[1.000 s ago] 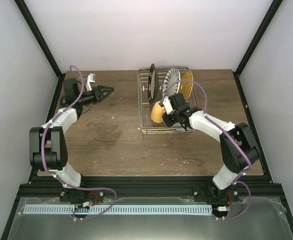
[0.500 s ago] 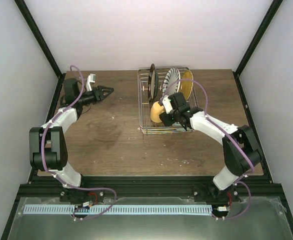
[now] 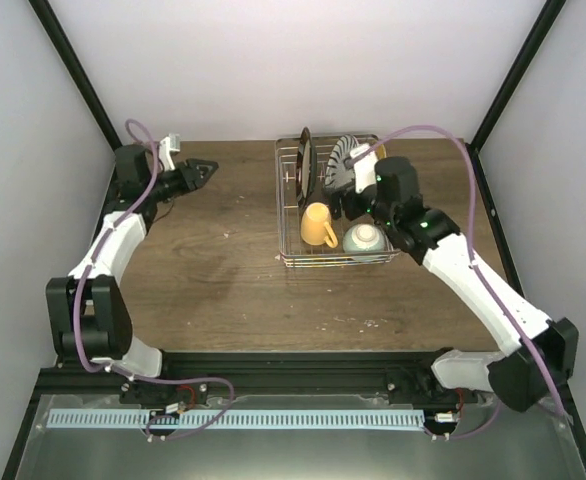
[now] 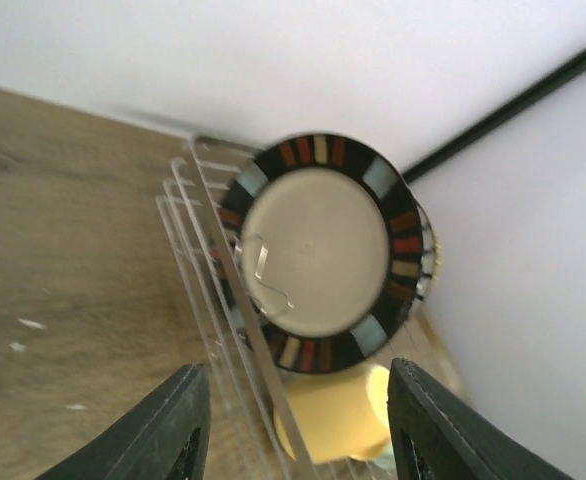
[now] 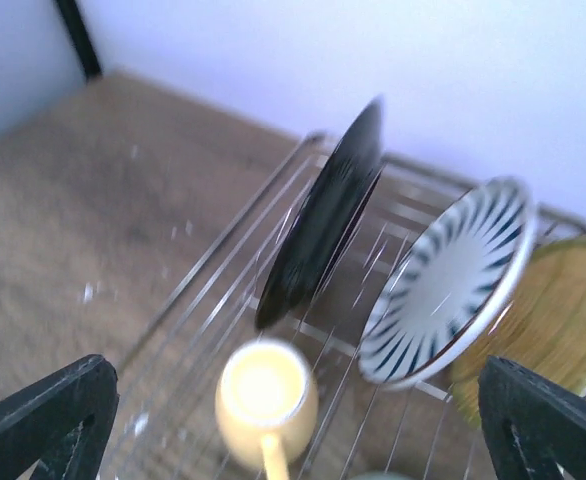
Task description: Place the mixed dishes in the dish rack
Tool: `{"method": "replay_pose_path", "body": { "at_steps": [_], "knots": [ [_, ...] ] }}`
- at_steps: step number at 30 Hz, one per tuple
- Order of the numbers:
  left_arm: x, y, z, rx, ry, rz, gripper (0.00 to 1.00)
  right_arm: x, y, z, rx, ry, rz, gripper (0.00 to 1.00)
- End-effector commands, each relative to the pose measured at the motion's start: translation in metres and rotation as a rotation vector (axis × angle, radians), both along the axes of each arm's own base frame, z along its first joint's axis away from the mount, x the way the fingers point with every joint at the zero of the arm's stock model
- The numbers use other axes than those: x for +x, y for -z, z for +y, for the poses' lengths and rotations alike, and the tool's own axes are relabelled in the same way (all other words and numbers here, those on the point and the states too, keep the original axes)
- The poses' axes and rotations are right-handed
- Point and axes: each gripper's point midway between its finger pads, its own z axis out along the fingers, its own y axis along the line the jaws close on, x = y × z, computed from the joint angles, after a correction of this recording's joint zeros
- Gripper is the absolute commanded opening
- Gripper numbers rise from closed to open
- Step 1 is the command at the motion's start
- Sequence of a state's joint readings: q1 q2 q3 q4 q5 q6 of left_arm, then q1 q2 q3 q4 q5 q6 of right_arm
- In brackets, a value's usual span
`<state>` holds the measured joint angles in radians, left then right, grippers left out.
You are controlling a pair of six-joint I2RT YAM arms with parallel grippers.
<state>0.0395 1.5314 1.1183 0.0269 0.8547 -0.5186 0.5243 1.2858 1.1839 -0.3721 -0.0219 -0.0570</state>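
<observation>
The dish rack [image 3: 291, 205] stands at the back of the table. In it, on edge, are the dark-rimmed plate [image 3: 306, 165], the striped white plate [image 3: 345, 160] and the yellow-orange plate [image 3: 377, 152]. The yellow mug [image 3: 318, 225] and the pale green bowl [image 3: 364, 238] sit at the rack's front. My right gripper [image 3: 348, 203] hovers above the rack, open wide and empty; its wrist view looks down on the mug [image 5: 266, 400] and the plates [image 5: 448, 280]. My left gripper [image 3: 203, 168] is open and empty, left of the rack, facing the dark-rimmed plate [image 4: 318, 250].
Black frame posts and white walls close in the wooden table [image 3: 213, 270] at the back and both sides. The rack's wire side [image 4: 213, 260] lies just ahead of the left fingers. The right arm reaches over the rack's right end.
My right gripper opened, let go of the yellow mug in the rack, and lifted back to the right, uncovering the green bowl. My left arm rose a little.
</observation>
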Motion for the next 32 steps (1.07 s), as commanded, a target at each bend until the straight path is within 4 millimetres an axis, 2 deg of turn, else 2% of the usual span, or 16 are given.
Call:
{"method": "replay_pose_path", "body": {
  "at_steps": [1, 4, 7, 10, 13, 15, 19, 21, 25, 32],
  "knots": [
    [0.006, -0.02, 0.037, 0.204, -0.22, -0.053, 0.51, 0.022, -0.074, -0.039, 0.158, 0.217, -0.16, 1.0],
    [0.003, -0.032, 0.064, 0.334, -0.359, -0.096, 0.54, 0.041, -0.084, -0.076, 0.239, 0.327, -0.175, 1.0],
    [-0.003, -0.037, 0.086, 0.425, -0.471, -0.121, 0.57, 0.055, -0.076, -0.115, 0.315, 0.408, -0.164, 1.0],
    [-0.013, -0.035, 0.107, 0.476, -0.59, -0.134, 0.62, 0.062, -0.052, -0.163, 0.413, 0.489, -0.116, 1.0],
    [-0.028, -0.027, 0.128, 0.492, -0.721, -0.147, 0.73, 0.062, -0.021, -0.21, 0.487, 0.576, -0.085, 1.0],
    [-0.039, -0.019, 0.14, 0.507, -0.794, -0.144, 0.81, 0.062, -0.001, -0.234, 0.497, 0.638, -0.066, 1.0],
    [-0.054, 0.002, 0.154, 0.554, -0.864, -0.126, 0.89, 0.065, 0.033, -0.256, 0.409, 0.726, -0.041, 1.0],
    [-0.059, 0.02, 0.156, 0.585, -0.862, -0.112, 0.9, 0.064, 0.048, -0.262, 0.351, 0.749, -0.039, 1.0],
    [-0.068, 0.044, 0.156, 0.585, -0.868, -0.12, 0.91, 0.051, 0.059, -0.268, 0.297, 0.758, -0.135, 1.0],
    [-0.064, 0.04, 0.16, 0.611, -0.876, -0.115, 0.92, 0.054, 0.063, -0.265, 0.295, 0.739, -0.119, 1.0]
  ]
}}
